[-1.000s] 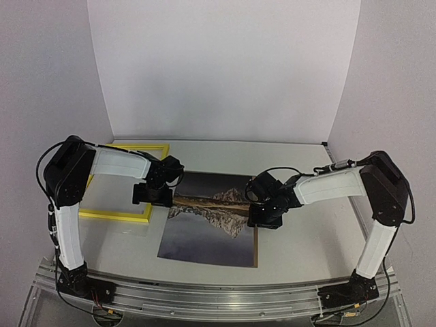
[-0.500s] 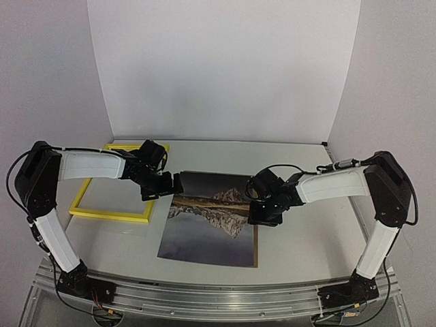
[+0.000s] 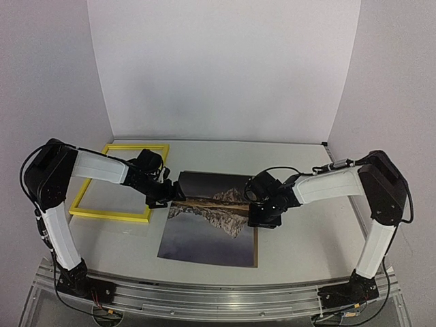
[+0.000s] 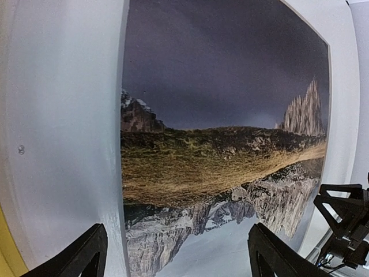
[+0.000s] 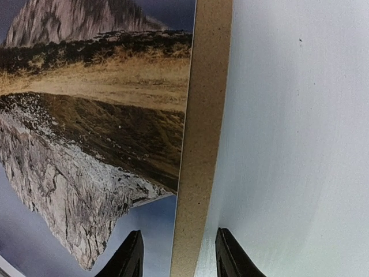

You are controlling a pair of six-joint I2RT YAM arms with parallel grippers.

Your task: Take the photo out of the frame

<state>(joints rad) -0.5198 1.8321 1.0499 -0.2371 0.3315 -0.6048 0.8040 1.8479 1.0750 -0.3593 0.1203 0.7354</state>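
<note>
Both our tools gape; the left tool [image 3: 176, 195] swung from frame [image 3: 109, 216] to the freed photo [image 3: 204, 238], right tool [image 3: 262, 219] opposite.

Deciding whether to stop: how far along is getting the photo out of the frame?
Done, apparently: the frame lies empty at the left, and the photo lies apart from it in the middle. In hand: nothing. The left gripper is open over the photo's left edge, and the right gripper is open astride the edge of the brown backing sheet. Left: perhaps only parting the photo from that sheet.
</note>
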